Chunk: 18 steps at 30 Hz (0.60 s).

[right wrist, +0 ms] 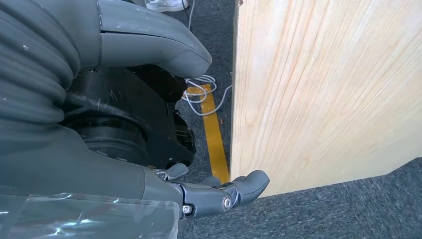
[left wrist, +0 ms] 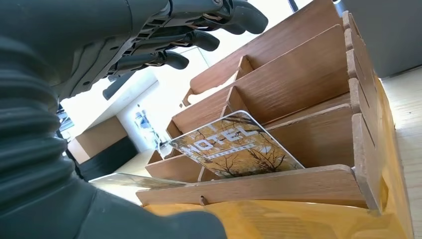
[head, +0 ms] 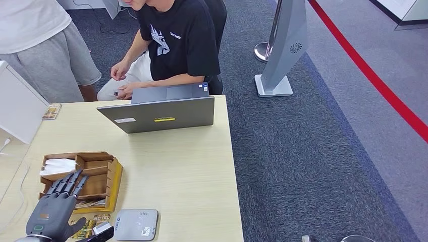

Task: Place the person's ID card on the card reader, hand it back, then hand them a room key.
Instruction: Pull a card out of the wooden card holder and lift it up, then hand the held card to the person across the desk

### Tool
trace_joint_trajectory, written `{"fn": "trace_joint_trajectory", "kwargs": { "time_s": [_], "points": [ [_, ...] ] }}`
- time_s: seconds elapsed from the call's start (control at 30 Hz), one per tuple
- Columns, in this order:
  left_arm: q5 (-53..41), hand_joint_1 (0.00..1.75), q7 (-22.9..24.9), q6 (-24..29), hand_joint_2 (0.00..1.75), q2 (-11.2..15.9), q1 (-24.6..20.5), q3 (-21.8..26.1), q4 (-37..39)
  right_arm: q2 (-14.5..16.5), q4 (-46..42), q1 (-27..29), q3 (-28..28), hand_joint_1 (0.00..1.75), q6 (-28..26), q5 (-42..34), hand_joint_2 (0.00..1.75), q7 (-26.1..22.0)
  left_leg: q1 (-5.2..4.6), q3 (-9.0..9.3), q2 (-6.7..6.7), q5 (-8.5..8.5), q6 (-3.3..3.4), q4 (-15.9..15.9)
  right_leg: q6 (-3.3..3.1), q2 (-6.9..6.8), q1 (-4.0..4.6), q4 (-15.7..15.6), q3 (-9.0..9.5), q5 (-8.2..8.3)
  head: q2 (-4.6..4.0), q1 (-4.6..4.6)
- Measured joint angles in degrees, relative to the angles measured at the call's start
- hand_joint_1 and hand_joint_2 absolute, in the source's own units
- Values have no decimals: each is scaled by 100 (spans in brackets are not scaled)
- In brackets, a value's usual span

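On the light wooden desk (head: 186, 171) in the head view, the left hand (head: 55, 204) hovers over the wooden card organiser (head: 113, 184), fingers extended and apart, holding nothing. A grey card reader (head: 136, 224) lies just beside the organiser at the desk's near edge. An open grey laptop (head: 159, 113) stands further back, and a seated person (head: 171, 40) faces the desk from the far side; a second person stands to that person's side. Dark carpet with a red barrier belt stretched above it covers the room.

In the left wrist view, a room key card (left wrist: 236, 147) printed "HOTEL" leans tilted in a compartment, one corner raised above the front wall. Judged from its look, the card is light, thin, stiff and smooth, so it is likely to slip; the raised corner and exposed edges offer the best pinch point. The fingers (left wrist: 199, 40) are spread above it, not touching.

In the right wrist view, the right hand (right wrist: 219, 194) hangs beside the desk's side panel (right wrist: 323, 89) above the carpet, fingers loosely curled, with nothing in them.
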Motion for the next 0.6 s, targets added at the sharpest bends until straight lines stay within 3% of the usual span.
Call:
{"fn": "trace_joint_trajectory", "kwargs": {
  "time_s": [0.03,0.07,0.6],
  "points": [
    [1,146,3,-3,175,0,0,-1,1,0,4,-2,1,0,0,0,175,-1,0,0,0,0,0,0,0,0,0,0,0,0,0,0],
    [5,175,8,-12,175,0,0,-2,3,0,10,-5,2,0,1,0,175,-1,0,0,0,0,0,0,0,0,0,0,0,0,0,0],
    [-89,175,185,-97,175,2,21,9,126,0,51,-64,5,0,-33,-11,175,0,0,1,0,0,0,0,0,-2,0,0,1,0,0,0]
  ]
}}
